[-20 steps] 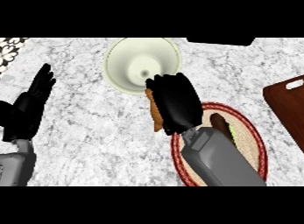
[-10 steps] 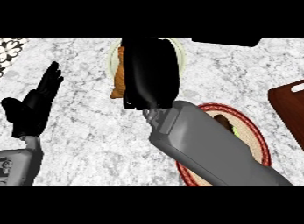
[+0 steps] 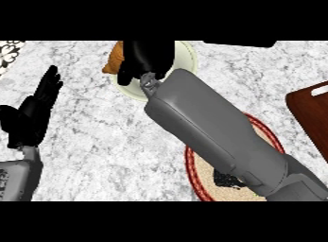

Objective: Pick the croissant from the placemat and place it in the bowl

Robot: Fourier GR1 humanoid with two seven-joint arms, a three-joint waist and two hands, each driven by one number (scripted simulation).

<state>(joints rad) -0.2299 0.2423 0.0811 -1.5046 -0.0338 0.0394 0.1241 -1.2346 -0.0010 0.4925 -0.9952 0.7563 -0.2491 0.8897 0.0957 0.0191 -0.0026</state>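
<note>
A steep look down at a grey marble counter. A pale bowl sits at the far edge and serves as the landmark here.

The right hand hangs directly over the bowl and hides most of it. Only the bowl's right rim and a sliver of its near-left side show. The hand's fingers are curled down and closed around the croissant.

The croissant is mostly hidden inside the grasp. An orange-brown end sticks out on the hand's left side, over the bowl's left rim and reaching slightly past it. Whether the croissant touches the bowl cannot be told.

The grey right forearm runs from the bowl toward the near right. It crosses a round placemat with a red border, which lies near and to the right of the bowl. Much of the mat is covered by the arm.

A brown board lies farther right of the bowl, at the edge of the view.

The left hand rests well to the left of the bowl and nearer the robot. Its fingers are straight and pointing up, and it holds nothing.
</note>
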